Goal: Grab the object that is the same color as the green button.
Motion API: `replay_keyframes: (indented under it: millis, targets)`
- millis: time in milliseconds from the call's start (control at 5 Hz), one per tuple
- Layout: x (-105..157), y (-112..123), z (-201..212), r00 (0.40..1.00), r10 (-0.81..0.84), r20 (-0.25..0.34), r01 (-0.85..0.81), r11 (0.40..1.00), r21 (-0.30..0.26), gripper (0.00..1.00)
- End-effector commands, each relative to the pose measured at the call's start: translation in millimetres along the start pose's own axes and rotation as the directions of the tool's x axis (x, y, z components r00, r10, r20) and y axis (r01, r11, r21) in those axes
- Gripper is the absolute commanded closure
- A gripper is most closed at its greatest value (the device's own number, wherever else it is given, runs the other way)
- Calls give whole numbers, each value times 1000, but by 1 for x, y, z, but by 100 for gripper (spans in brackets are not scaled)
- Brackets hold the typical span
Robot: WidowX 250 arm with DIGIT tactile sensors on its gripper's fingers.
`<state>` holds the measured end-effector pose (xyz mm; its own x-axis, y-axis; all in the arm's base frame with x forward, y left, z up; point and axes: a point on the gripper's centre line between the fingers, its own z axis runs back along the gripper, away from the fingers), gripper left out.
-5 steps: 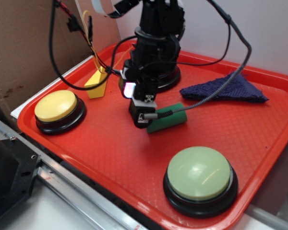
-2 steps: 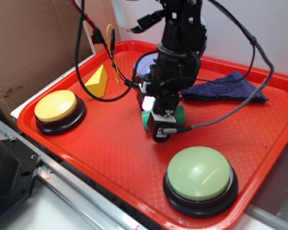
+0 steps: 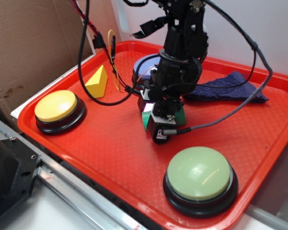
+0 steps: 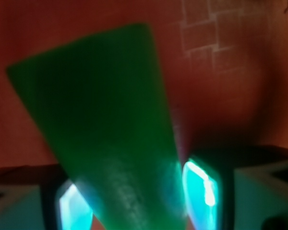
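The object, a small dark green cylinder [image 3: 147, 120], lies on the red tray [image 3: 101, 143] near its middle, mostly covered by my gripper [image 3: 161, 123], which stands directly over it. In the wrist view the cylinder [image 4: 101, 110] runs slanted between my gripper's [image 4: 134, 201] two lit fingertips [image 4: 201, 191]. Both pads press against it, so the fingers hold it gripped. The green button [image 3: 198, 173], a large pale-green dome on a black base, sits at the tray's front right.
On the tray's left stands a yellow button [image 3: 55, 105], with a yellow wedge [image 3: 97, 81] behind it. A blue-purple button [image 3: 145, 64] is partly hidden behind the arm. A dark blue cloth [image 3: 230, 88] lies at the back right. Cables hang around the arm.
My gripper came from the cylinder's left end, moved over its middle and dropped lower around it. The cylinder has stayed where it lay.
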<state>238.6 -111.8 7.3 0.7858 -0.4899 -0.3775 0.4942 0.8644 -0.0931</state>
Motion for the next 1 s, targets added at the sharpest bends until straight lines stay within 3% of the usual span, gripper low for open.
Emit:
replay_keyframes:
  millis: [0,200,400,600,800]
  targets:
    - [-51,0,56,952,271,145,-264,962,-66,100]
    - [-95,-4,90,860,469,200,-449,883,-137,100]
    - [-136,-15,124,790,559,251,-526,829,-193,100]
    - [-157,-31,165,771,553,314,-543,830,-129,100]
    - [-182,-48,205,739,551,389,-559,823,-103,100]
